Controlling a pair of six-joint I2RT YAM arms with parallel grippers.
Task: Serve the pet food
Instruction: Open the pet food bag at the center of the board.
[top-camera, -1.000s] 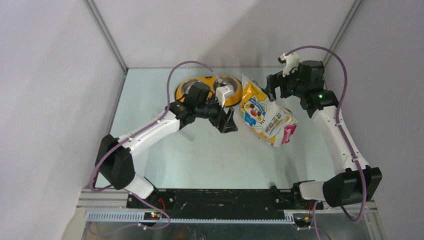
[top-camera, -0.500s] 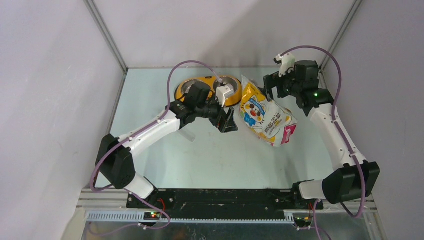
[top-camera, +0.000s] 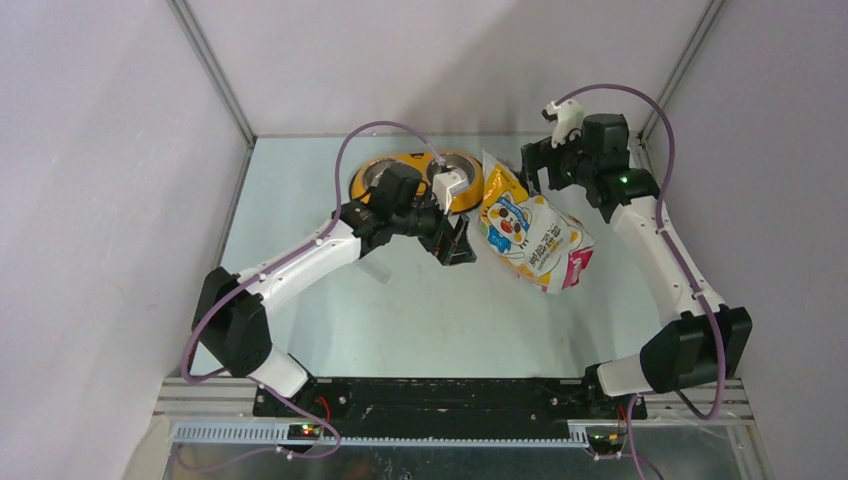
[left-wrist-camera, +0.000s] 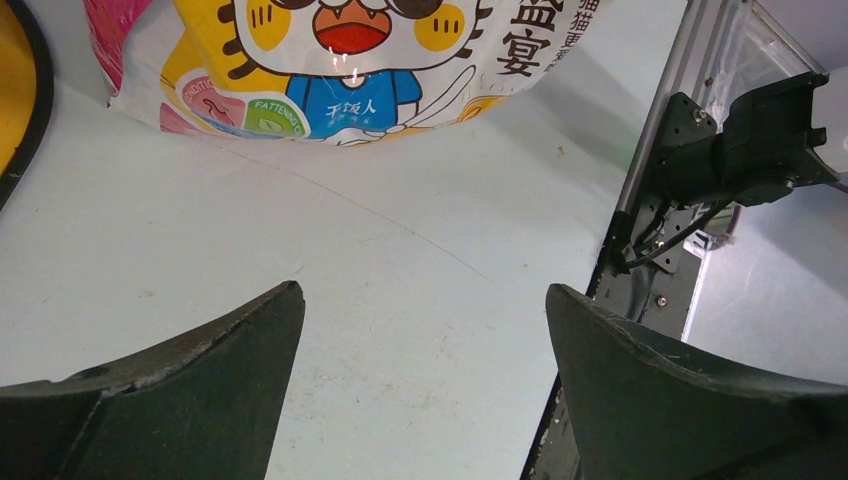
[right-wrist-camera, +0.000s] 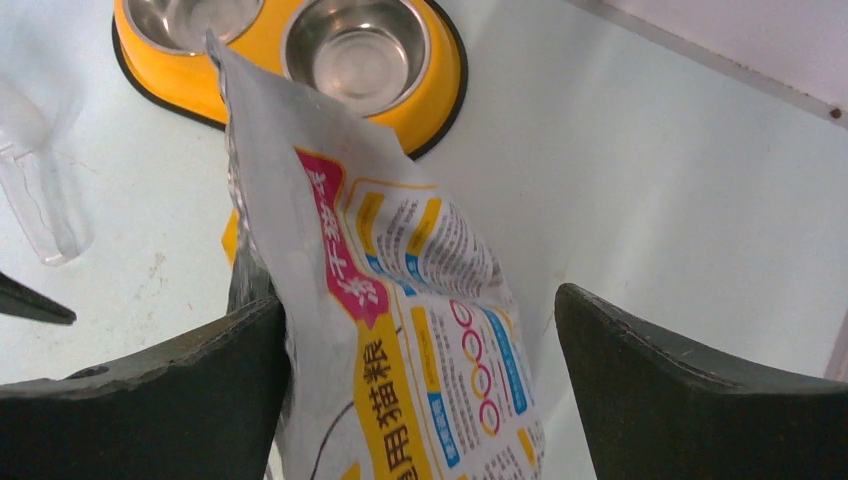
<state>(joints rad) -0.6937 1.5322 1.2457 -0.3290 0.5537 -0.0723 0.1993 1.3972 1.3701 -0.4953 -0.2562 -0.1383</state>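
On the table, far middle: the pet food bag (top-camera: 530, 235) lies slanted, its top corner raised just beside the yellow double bowl (top-camera: 470, 197) and its pink base toward the near side.
Bowl cups: both show bare steel.
Left gripper (top-camera: 458, 243): jaws wide apart, holding nothing, well above the table just left of the bag.
Right gripper (top-camera: 533, 170): jaws wide apart above the bag's top end; the raised edge stands between them, not clamped.
Clear scoop (right-wrist-camera: 40, 215): lies left of the bag.
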